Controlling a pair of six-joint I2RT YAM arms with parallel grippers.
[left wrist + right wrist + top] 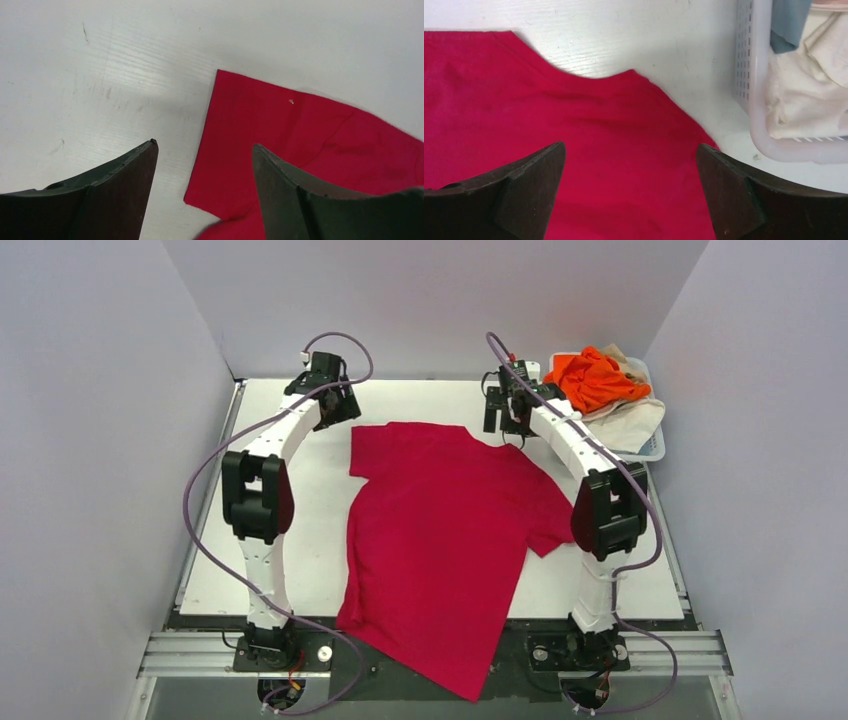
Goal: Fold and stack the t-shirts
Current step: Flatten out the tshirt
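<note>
The crimson red t-shirt (440, 540) lies spread flat on the white table, its hem hanging over the near edge. My left gripper (335, 405) is open and empty above the shirt's far left sleeve corner (235, 150). My right gripper (505, 420) is open and empty above the shirt's far right shoulder (624, 150). The bright orange t-shirt (592, 378) and the cream-white t-shirt (632, 418) lie bunched in the basket; the cream one also shows in the right wrist view (804, 95).
The white plastic basket (652, 448) stands at the far right corner of the table, close to my right gripper; its perforated wall (754, 100) shows in the right wrist view. Bare white tabletop (310, 530) lies left of the red shirt. Grey walls surround the table.
</note>
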